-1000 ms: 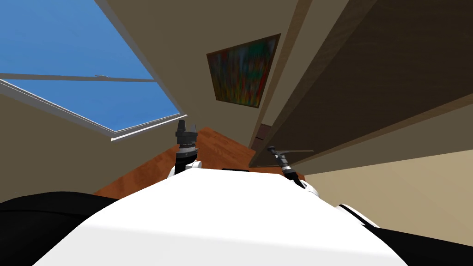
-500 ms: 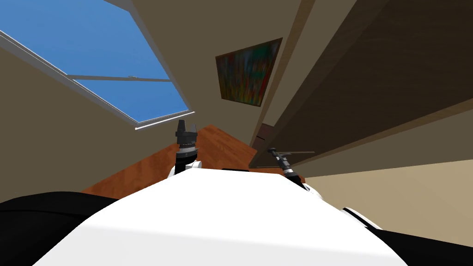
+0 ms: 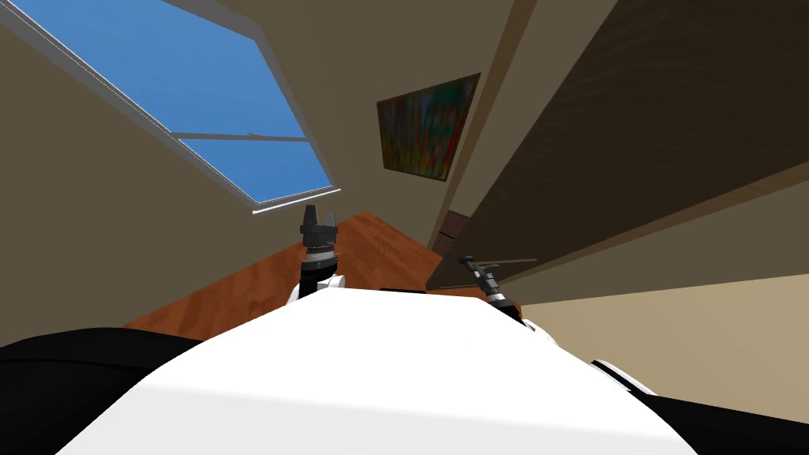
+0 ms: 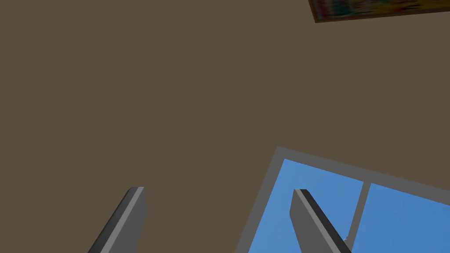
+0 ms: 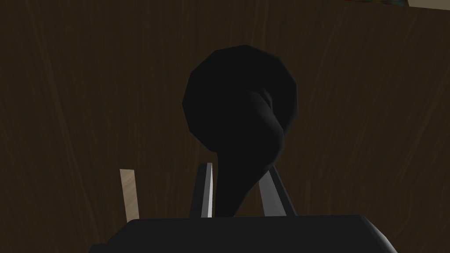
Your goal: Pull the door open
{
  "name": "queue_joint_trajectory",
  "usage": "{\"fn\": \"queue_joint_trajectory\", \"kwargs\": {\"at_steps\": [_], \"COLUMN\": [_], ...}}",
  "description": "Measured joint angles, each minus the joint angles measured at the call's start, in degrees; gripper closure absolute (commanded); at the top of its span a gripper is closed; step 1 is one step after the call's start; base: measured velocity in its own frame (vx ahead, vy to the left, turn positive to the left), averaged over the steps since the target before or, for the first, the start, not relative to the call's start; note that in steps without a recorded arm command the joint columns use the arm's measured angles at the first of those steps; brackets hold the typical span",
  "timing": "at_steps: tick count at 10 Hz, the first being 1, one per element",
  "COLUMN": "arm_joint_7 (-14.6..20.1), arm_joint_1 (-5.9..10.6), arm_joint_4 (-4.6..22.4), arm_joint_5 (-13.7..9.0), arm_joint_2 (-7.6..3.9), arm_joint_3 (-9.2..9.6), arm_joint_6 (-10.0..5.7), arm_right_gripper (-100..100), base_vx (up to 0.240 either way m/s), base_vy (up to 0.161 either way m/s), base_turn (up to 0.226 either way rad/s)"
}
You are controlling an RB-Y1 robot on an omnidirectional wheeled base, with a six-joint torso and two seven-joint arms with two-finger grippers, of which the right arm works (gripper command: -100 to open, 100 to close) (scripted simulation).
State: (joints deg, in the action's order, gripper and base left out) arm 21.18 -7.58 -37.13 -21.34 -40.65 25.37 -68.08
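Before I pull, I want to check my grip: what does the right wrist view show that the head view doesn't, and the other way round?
The right wrist view adds the grip itself: the right gripper is shut on the black door handle, with a finger on each side of its lever. The head view adds the surroundings: the left gripper raised apart from the door, the window, the painting and the reddish wood floor. Both share the dark brown door with the right gripper at it.
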Motion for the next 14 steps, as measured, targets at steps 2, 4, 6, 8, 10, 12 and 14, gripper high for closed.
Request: {"fn": "queue_joint_trajectory", "kwargs": {"at_steps": [2,4,6,8,10,12,14], "arm_joint_7": [-0.06,-0.28,-0.29,-0.83,-0.86,-1.11,-1.50], "arm_joint_1": [1.17,2.33,4.63,5.25,8.21,9.78,10.44], "arm_joint_4": [0.02,-0.47,1.45,-0.18,0.69,1.08,-0.18], "arm_joint_5": [0.70,1.56,2.83,3.83,5.45,6.80,7.90], "arm_joint_2": [0.65,1.22,2.73,3.48,4.94,6.27,7.17], "arm_joint_3": [-0.74,-1.80,-2.42,-3.42,-4.58,-5.39,-6.37], "arm_joint_6": [1.16,3.01,3.92,6.53,8.83,10.33,12.44], "arm_right_gripper": [100,100,100,100,100,100,100], "base_vx": [-0.231,-0.221,-0.145,-0.205,-0.220,-0.168,-0.187], "base_vy": [-0.072,-0.079,-0.080,-0.108,-0.120,-0.109,-0.125], "base_turn": [0.117,0.115,0.075,0.166,0.145,0.098,0.109]}}
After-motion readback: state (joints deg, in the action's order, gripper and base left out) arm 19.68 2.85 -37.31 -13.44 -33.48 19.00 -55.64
